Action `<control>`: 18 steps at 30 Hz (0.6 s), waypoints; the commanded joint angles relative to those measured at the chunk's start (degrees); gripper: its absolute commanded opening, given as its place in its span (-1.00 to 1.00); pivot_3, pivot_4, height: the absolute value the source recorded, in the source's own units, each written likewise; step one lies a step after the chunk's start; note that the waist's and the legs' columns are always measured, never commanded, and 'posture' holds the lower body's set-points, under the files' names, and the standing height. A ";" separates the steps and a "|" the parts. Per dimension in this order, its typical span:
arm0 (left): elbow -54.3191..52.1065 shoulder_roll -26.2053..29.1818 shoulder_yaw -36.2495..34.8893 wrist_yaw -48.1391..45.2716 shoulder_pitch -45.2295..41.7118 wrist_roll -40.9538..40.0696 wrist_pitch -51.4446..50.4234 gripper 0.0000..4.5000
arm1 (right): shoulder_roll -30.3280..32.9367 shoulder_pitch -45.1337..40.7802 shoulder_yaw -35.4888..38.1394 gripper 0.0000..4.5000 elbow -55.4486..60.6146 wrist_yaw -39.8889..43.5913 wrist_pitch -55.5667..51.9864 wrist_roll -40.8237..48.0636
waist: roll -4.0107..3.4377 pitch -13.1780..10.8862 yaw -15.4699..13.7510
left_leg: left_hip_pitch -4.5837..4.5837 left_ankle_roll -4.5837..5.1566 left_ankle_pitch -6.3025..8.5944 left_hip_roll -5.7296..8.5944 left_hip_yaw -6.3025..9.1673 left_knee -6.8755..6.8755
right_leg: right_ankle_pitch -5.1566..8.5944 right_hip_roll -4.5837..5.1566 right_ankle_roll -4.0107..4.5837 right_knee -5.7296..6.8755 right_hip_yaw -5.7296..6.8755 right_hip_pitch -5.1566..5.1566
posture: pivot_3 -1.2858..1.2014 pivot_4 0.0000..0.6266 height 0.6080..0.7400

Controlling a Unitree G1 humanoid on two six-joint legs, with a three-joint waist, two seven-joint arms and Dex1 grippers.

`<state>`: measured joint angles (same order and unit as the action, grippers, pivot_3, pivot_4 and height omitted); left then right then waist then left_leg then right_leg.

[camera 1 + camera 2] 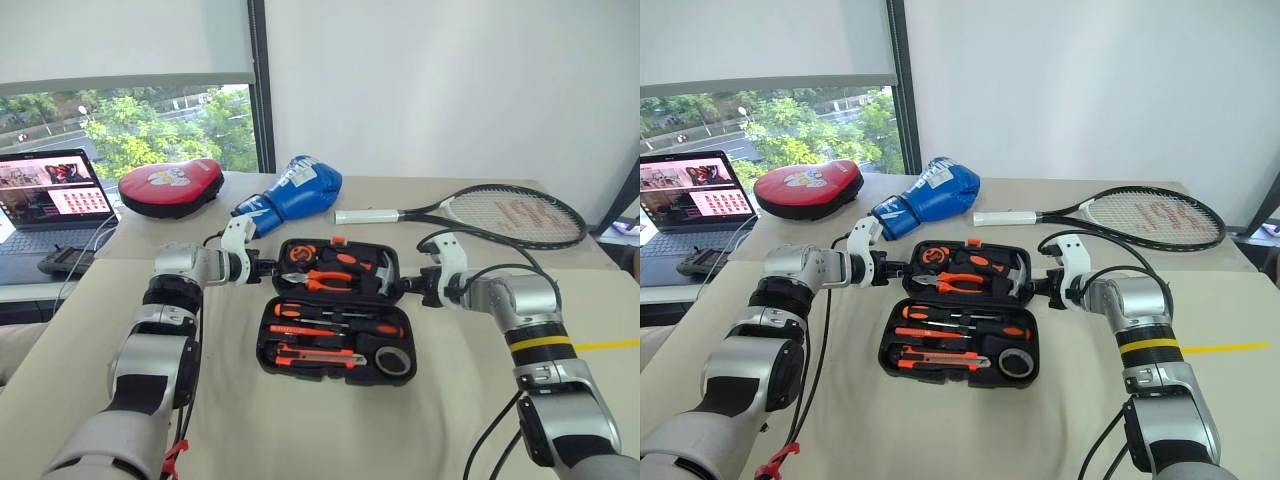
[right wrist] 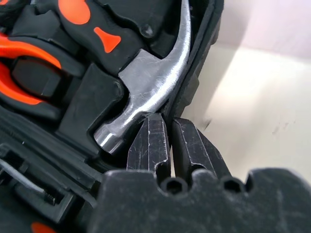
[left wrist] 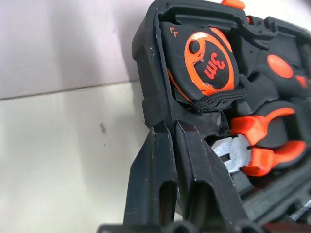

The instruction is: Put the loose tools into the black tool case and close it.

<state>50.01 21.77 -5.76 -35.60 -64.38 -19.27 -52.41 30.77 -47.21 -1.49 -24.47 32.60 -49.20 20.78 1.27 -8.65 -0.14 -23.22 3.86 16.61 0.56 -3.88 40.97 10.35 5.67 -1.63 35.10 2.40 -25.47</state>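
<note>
your left claw [image 1: 262, 267] and right claw [image 1: 408, 288] are each clamped on a side rim of the open case [image 1: 338, 352], tools [image 1: 335, 325] inside.

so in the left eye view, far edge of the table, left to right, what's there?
laptop → red punching pad → blue boxing glove → tennis racket

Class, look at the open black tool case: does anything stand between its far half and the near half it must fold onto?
Nothing visible does. The tools lie seated in the black tool case, and both the left gripper and right gripper pinch the far half's side rims.
</note>
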 commanded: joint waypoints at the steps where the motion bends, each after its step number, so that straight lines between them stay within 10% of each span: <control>1: -7.05 -2.19 -0.33 -5.15 -0.79 -2.72 2.28 -0.98 | 0.49 -2.99 -0.66 -1.00 1.55 4.04 12.12 -3.31 | 0.00 0.00 0.05 | -0.10 0.01 -0.02 0.05 0.00 0.00 | -0.01 0.02 -0.01 0.00 -0.02 -0.12 | 0.03 -0.52 1.00; 18: -49.05 6.54 10.88 -16.27 34.02 10.75 50.94 -0.98 | 7.33 32.76 1.43 -1.00 40.29 2.13 42.08 -19.88 | -0.07 -0.04 -0.23 | -0.43 -0.06 -0.23 0.48 -0.02 -0.09 | 0.08 0.46 -0.24 -0.08 0.25 -0.59 | 0.03 -0.52 1.00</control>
<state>6.27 28.51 2.00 -48.89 -30.10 -8.64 -5.72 37.33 -15.92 0.84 7.04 33.75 -11.11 1.76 1.20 -8.69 -0.37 -23.62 3.82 16.37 1.05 -3.92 40.94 10.43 6.15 -1.86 34.99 2.61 -26.04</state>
